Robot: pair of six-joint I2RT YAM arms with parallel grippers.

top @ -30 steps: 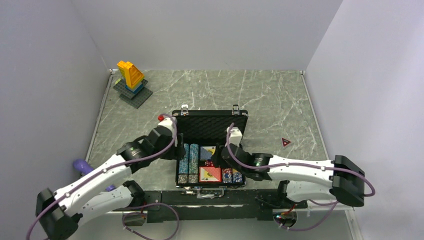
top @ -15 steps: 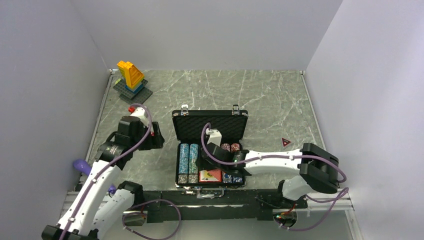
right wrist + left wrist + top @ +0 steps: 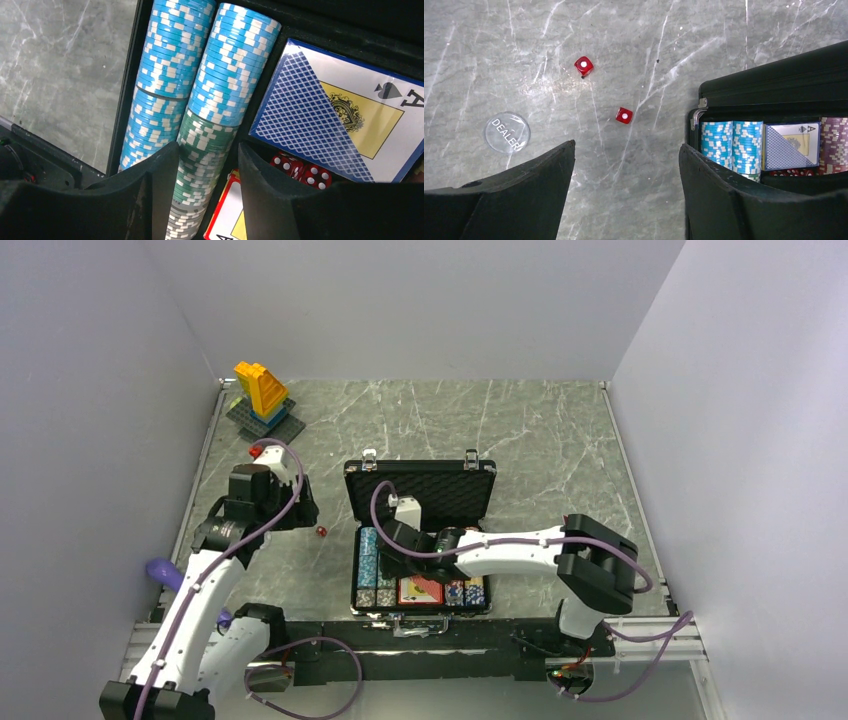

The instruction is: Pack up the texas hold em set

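Observation:
The black case (image 3: 421, 609) lies open in the middle of the table, its foam-lined lid (image 3: 420, 487) standing up at the back. It holds rows of blue, green and white striped chips (image 3: 200, 100), a blue card deck (image 3: 332, 117), a red deck (image 3: 227, 222) and red dice (image 3: 300, 170). My right gripper (image 3: 207, 150) is open and hovers over the case's left side, its jaws either side of the green and white chip row. My left gripper (image 3: 626, 147) is open and empty over the table left of the case. Two red dice (image 3: 624, 115) (image 3: 583, 65) and a clear DEALER button (image 3: 507, 132) lie on the table ahead of it.
A yellow-blue toy brick tower (image 3: 262, 395) on a dark baseplate stands at the far left corner. A purple object (image 3: 163, 572) lies at the table's left edge. One loose die (image 3: 321, 531) shows between the left gripper and the case. Walls close the table in on three sides.
My left arm has drawn back from the case's left edge to the left. My right arm has swung left across the case, from its right side to over the chip rows.

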